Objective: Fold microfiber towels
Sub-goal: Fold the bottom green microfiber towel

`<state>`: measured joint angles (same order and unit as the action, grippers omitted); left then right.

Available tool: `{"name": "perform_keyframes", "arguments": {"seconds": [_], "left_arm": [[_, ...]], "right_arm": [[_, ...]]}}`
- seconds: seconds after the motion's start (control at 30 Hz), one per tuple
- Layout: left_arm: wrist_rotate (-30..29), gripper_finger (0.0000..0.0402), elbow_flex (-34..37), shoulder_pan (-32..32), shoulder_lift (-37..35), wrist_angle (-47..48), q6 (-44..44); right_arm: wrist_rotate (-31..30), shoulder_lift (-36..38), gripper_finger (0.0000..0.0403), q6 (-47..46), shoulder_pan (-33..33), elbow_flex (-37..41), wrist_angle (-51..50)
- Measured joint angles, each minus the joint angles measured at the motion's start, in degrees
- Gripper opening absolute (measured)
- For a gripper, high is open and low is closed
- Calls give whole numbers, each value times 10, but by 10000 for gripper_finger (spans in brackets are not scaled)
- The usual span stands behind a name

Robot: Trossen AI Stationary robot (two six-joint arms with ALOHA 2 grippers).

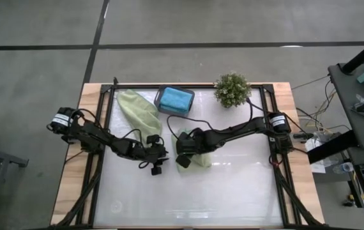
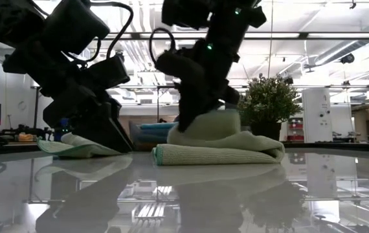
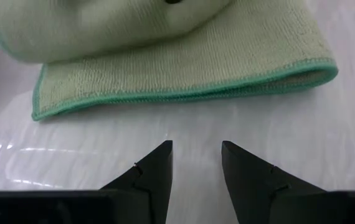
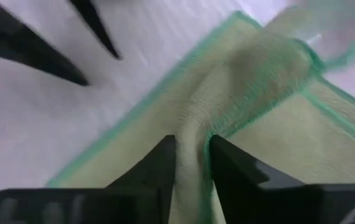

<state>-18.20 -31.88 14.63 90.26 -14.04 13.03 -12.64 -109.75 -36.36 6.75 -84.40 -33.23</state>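
A light green microfiber towel (image 1: 195,152), folded over with a teal hem, lies mid-table. My right gripper (image 4: 193,155) stands over its left part, shut on a raised ridge of the cloth. My left gripper (image 3: 196,158) is open just left of it, low over the bare table, its fingers aimed at the towel's hemmed edge (image 3: 184,93) and touching nothing. A second light green towel (image 1: 138,110) lies crumpled at the far left. A blue towel (image 1: 174,99) sits in the dark tray (image 1: 159,105) at the back. My right gripper pinches a bunched-up ridge of the towel's upper layer (image 4: 193,130) between its two fingers, coming from above on a slant. The ridge runs along the gap between the fingers. The rest of the towel lies folded on the table (image 2: 217,154).
A small potted plant (image 1: 232,89) stands at the back right, beside the tray. The table's near half (image 1: 188,198) is bare and glossy. A black metal frame (image 1: 108,128) runs along the table's sides.
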Motion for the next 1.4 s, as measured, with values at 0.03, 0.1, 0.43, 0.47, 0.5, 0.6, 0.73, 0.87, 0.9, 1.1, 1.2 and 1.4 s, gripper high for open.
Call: {"name": "perform_keyframes", "arguments": {"seconds": [0.03,0.1,0.43,0.47,0.5,0.6,0.73,0.87,0.9,1.1,1.2,1.4], "left_arm": [[0,123,0,0,0,0,0],[0,123,0,0,0,-1,0],[0,123,0,0,0,0,0],[0,123,0,0,0,-1,0],[0,123,0,0,0,0,0],[0,123,0,0,0,-2,0],[0,123,0,0,0,-5,0],[0,123,0,0,0,-5,0],[0,123,0,0,0,-5,0],[0,123,0,0,0,-5,0],[0,123,0,0,0,-5,0],[0,123,0,0,0,-11,1]], "right_arm": [[6,0,95,3,1,-1,8],[13,1,104,5,3,-1,19],[30,3,113,37,11,-6,38],[35,4,113,41,12,-6,46],[42,5,114,44,12,-6,57],[76,5,114,61,12,-6,94],[86,6,114,91,12,-6,112],[86,12,114,129,13,-6,111],[86,15,114,139,14,-6,111],[85,49,114,236,29,-4,-1],[84,65,114,280,54,15,-43],[83,73,114,285,103,77,-50]]}}
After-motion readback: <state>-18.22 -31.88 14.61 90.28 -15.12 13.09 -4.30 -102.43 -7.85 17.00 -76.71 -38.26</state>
